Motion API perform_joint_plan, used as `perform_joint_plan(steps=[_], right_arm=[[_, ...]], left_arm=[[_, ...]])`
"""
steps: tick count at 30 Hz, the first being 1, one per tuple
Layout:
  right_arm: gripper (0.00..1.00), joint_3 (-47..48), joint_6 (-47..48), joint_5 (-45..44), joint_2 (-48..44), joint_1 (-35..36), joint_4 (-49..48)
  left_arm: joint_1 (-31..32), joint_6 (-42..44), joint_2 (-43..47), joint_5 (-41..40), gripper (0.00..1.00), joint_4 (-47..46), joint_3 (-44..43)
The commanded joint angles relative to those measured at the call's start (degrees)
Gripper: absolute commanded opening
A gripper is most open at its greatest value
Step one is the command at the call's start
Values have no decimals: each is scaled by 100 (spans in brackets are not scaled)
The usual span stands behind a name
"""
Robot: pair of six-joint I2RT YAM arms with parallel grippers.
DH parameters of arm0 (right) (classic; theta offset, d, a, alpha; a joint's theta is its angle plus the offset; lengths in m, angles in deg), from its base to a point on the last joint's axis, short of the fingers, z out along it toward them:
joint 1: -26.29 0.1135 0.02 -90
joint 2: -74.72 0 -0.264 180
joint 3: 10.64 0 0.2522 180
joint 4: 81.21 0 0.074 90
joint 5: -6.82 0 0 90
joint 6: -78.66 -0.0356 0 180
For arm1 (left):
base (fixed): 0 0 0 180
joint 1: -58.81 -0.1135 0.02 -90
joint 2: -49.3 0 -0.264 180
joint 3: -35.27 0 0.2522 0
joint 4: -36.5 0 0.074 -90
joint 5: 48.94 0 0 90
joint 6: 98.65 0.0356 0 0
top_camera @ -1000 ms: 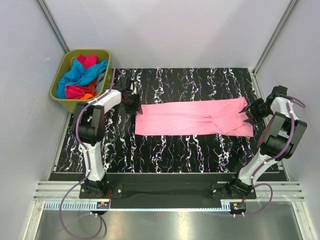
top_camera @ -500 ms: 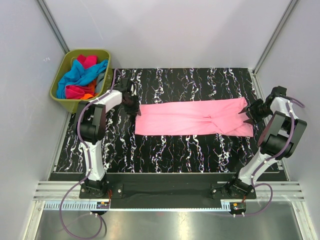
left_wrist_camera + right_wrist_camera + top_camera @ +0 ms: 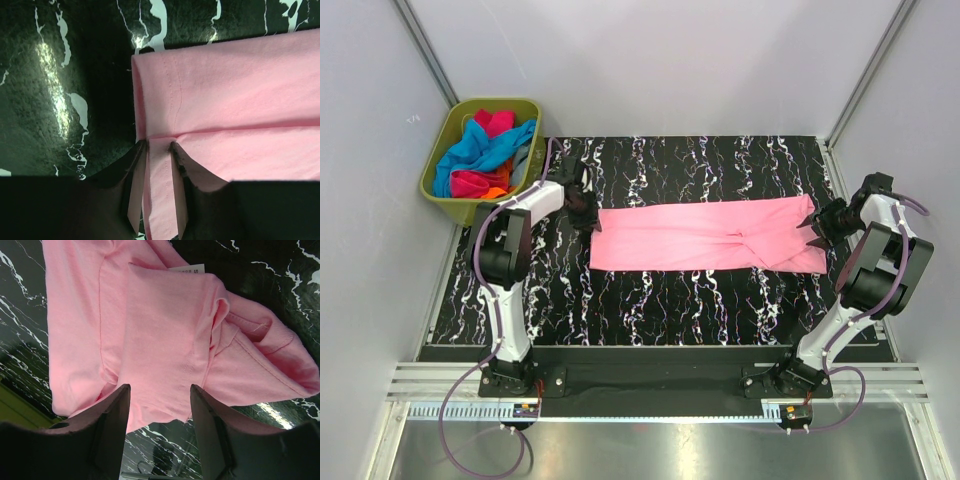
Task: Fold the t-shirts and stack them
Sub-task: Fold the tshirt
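your black table (image 3: pixel 720 300), veined white, catches bright glare. pale grey walls (image 3: pixel 670 60) stand behind it and at both its sides. an olive-green bin (image 3: pixel 455 207) sits off its far left corner. past its near edge lies what may be shiny grey floor (image 3: pixel 650 445).

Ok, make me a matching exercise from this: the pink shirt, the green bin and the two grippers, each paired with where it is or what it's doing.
1 light pink t-shirt
2 olive-green bin
3 left gripper
4 right gripper

A fingers apart over the shirt's collar end
B off the far left corner of the table
C laid out long across the table
D closing on the shirt's other end

Pairs: 1-C, 2-B, 3-D, 4-A
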Motion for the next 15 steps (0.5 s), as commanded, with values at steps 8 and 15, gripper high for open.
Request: perform_joint_plan(steps=[8, 15], right_arm=[[58, -38, 82, 168, 63, 44, -55], [58, -20, 82, 177, 90, 44, -55]], left_arm=[[50, -73, 534, -179, 30, -263, 161], [76, -73, 394, -100, 28, -289, 91]])
